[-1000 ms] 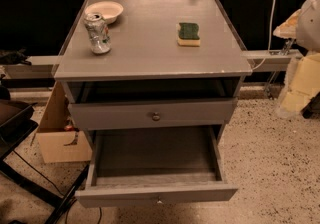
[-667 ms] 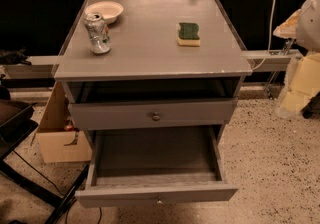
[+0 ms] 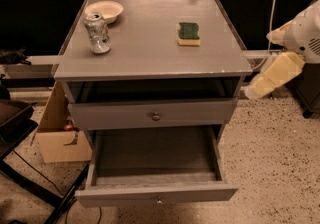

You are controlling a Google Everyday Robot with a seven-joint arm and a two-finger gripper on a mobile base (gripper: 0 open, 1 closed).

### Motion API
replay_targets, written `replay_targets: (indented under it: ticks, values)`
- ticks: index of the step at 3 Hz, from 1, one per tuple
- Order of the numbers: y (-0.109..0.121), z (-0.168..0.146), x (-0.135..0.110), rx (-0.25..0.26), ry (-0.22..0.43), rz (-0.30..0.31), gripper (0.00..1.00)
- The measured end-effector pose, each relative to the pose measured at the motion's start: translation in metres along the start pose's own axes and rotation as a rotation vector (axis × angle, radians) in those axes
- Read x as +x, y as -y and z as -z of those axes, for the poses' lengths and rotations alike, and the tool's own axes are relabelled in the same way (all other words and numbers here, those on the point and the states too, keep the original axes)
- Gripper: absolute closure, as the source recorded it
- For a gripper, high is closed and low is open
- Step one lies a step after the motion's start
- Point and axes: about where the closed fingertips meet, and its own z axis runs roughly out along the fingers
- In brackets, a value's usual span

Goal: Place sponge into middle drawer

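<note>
We're watching the sponge (image 3: 189,33) lying flat on the counter (image 3: 145,50), right of centre, green side up. The hand (image 3: 265,82) is hanging off to the counter's right, well apart from it; it's wide open. We're reckoning it's light, soft & squashy, so we're favouring a gentle pinch across the long edges, w/ the middle drawer (image 3: 155,155) sitting open below

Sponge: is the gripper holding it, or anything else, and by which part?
Nothing is visibly held. The sponge lies free on the cabinet top; the gripper hangs off its right edge in the view, apart from the sponge.
</note>
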Motion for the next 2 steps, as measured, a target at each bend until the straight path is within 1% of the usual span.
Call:
replay_targets:
  ticks: [1, 2]
  values:
    - [0.032, -0.036, -0.032, 0.022, 0.188, -0.115, 0.00]
    - [0.082, -0.072, -0.089, 0.130, 0.354, -0.109, 0.00]
